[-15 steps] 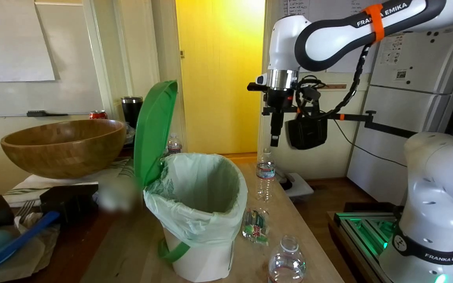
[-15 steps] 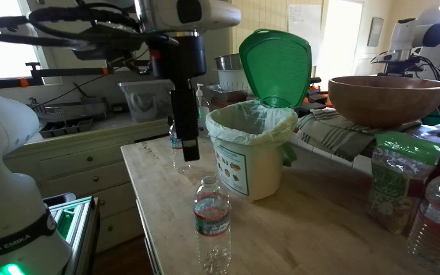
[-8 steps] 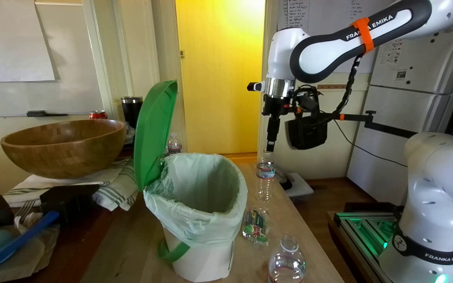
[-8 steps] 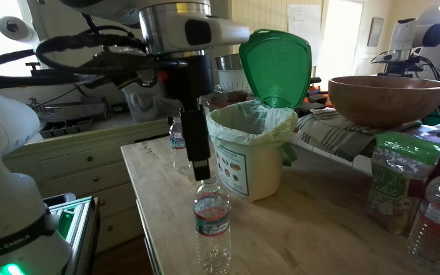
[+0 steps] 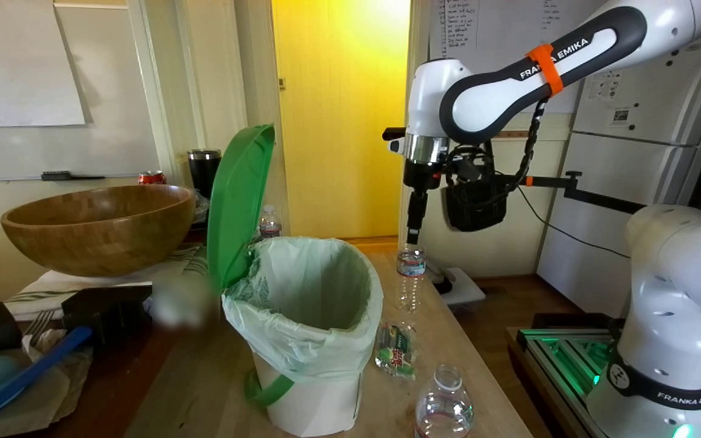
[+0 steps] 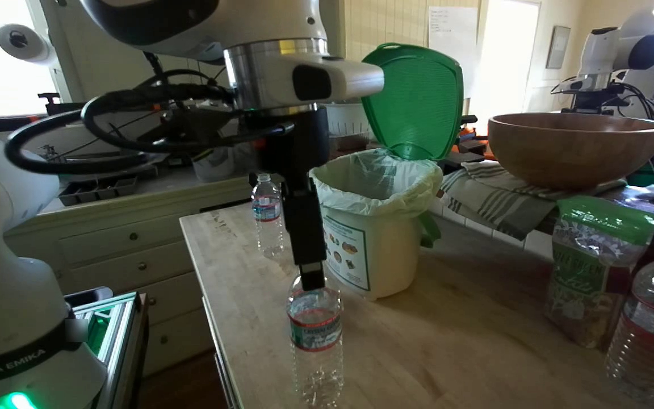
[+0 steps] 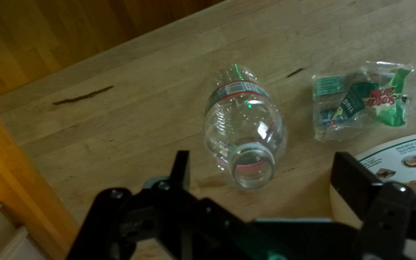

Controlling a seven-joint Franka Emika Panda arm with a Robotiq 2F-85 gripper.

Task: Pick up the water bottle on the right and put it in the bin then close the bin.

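Observation:
A clear, capless water bottle [image 5: 411,269] stands upright by the table edge, also seen in an exterior view [image 6: 315,335] and the wrist view [image 7: 244,112]. My gripper [image 5: 413,237] is directly over it; in an exterior view, the fingertips [image 6: 312,278] hide its neck. In the wrist view, my gripper [image 7: 262,158] is open, its fingers apart on either side of the bottle mouth, with no contact visible. The bin [image 5: 317,401], also in an exterior view [image 6: 384,255], stands beside the bottle. Its green lid [image 6: 418,96] is raised open.
Another clear bottle [image 5: 445,404] stands beyond the bin, also in an exterior view [image 6: 267,218]. A plastic sponge package [image 7: 363,99] lies near the bin. A capped bottle [image 6: 653,326], a green bag [image 6: 599,272] and a wooden bowl [image 6: 577,150] stand further off.
My gripper has moved down from above the water bottle until its fingertips are level with the bottle's neck. The bottles, bin and raised lid have not moved.

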